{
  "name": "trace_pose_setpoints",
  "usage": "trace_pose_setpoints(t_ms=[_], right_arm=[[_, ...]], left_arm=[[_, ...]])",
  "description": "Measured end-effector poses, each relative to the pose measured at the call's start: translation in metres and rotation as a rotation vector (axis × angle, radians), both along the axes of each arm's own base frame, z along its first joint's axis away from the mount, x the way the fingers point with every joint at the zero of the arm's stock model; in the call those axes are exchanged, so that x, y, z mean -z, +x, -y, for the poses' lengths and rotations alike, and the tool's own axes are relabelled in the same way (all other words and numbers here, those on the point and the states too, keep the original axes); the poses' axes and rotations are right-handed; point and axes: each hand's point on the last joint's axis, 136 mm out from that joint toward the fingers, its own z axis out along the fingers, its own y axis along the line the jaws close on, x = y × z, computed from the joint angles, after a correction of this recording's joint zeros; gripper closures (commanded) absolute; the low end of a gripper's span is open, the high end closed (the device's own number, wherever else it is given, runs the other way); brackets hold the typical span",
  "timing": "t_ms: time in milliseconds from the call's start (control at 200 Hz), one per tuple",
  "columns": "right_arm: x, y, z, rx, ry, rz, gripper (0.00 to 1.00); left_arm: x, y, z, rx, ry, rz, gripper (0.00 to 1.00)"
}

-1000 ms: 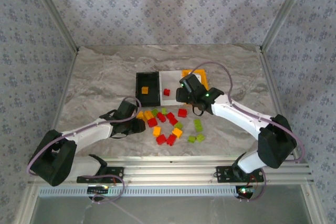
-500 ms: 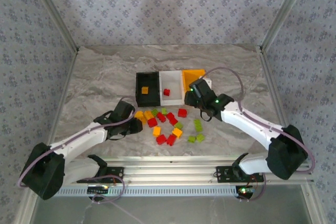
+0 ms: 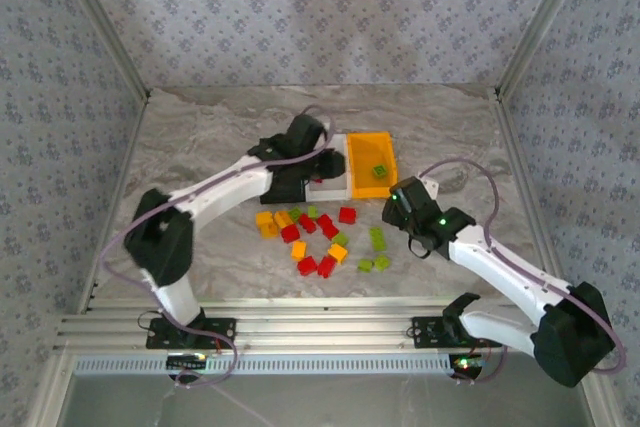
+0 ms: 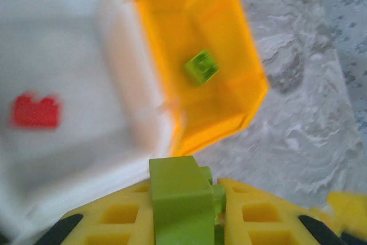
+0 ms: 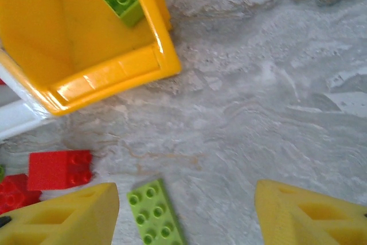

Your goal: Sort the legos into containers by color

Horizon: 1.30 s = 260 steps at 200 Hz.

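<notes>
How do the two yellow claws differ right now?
The left gripper is shut on a green lego; the right gripper is open and holds nothing. The left gripper hangs by the white bin and orange bin; the right gripper hangs over the table beside the orange bin, near a loose long green lego. Both have yellow fingers.

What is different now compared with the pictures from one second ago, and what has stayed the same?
The left claw, shut on a small light green plastic brick, swung from the loose plastic bricks over to the white plastic bin. The right claw, open, drew back from the orange-yellow plastic bin toward the near right. Both bins and the loose bricks stayed put.
</notes>
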Motion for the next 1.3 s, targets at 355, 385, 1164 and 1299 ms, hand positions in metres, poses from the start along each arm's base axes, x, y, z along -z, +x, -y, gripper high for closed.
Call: trace_pose_setpoints(t_ms=[355,385,1164,1299], right_arm=[[0.007,-0.012,0.017,0.043,0.001,-0.017,0.34],[0.006,-0.012,0.018,0.046,0.002,-0.014,0.34],[0.057,-0.020,-0.022,-0.122,-0.002,-0.210,0.25],[0.072,-0.021,-0.043,-0.192,-0.030,-0.259,0.26]], left_arm=[[0.029,0.054,0.086,0.089,0.004,-0.023,0.71],[0.033,0.056,0.088,0.091,0.011,-0.029,0.65],[-0.060,-0.030,0.013,0.098,-0.085,0.077,0.01],[-0.053,-0.066,-0.041,0.037,-0.058,0.114,0.01]])
